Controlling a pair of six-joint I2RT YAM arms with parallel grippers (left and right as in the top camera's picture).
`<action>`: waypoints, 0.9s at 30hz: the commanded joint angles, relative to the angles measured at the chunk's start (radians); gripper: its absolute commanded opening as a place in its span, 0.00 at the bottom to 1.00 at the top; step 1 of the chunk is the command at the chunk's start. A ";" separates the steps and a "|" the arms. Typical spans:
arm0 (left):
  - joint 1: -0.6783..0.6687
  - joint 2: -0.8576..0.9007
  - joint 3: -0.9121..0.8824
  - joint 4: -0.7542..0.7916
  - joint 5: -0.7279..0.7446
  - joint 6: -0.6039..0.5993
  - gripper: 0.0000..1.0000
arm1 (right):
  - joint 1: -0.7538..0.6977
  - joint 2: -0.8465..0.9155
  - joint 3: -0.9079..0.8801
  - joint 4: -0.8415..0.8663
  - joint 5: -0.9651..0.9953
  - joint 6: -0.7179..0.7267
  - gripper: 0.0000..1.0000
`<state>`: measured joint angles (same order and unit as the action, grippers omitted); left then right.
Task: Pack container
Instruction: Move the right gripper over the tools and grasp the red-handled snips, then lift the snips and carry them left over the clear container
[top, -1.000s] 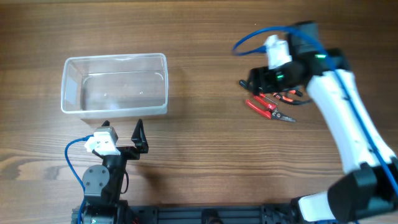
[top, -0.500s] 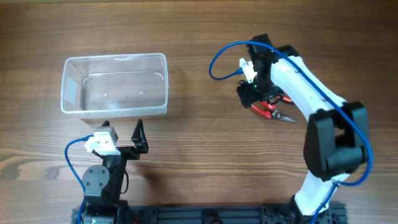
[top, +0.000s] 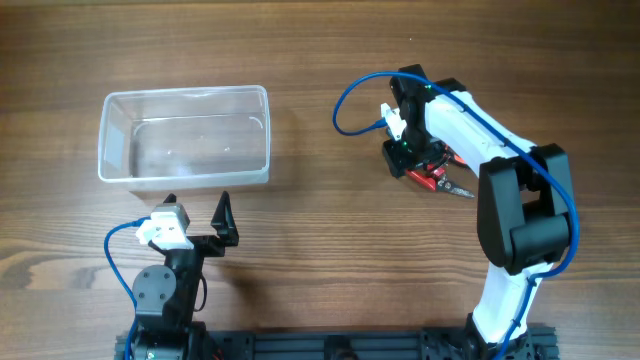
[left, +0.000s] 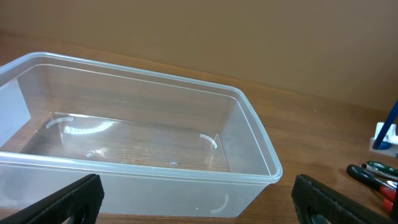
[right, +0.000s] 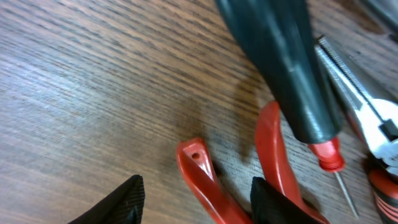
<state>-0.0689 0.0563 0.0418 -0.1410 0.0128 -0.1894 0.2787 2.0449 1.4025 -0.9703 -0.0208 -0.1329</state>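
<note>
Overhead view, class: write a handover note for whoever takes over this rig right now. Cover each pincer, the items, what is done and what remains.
Left pincer: open, holding nothing, just short of the container.
Right pincer: open, low over the hand tools, with one red handle of the pliers between its fingers; not closed on it.
Container: empty, on the robot's left side.
Done: nothing packed.
Left: probably close on the pliers, carry them into the container, then fetch the other tools.

Container (top: 185, 92) left, hand tools (top: 432, 179) right
</note>
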 joint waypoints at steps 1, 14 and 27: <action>0.006 -0.001 -0.004 -0.001 -0.003 -0.009 1.00 | -0.002 0.014 -0.053 0.036 -0.005 0.014 0.48; 0.006 -0.001 -0.004 -0.001 -0.003 -0.009 1.00 | -0.002 0.001 -0.039 0.042 0.061 0.073 0.04; 0.006 -0.001 -0.004 -0.001 -0.003 -0.009 1.00 | 0.140 -0.198 0.446 -0.109 -0.158 -0.230 0.04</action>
<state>-0.0689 0.0563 0.0418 -0.1410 0.0128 -0.1894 0.3458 1.9541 1.7115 -1.1244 -0.0238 -0.2016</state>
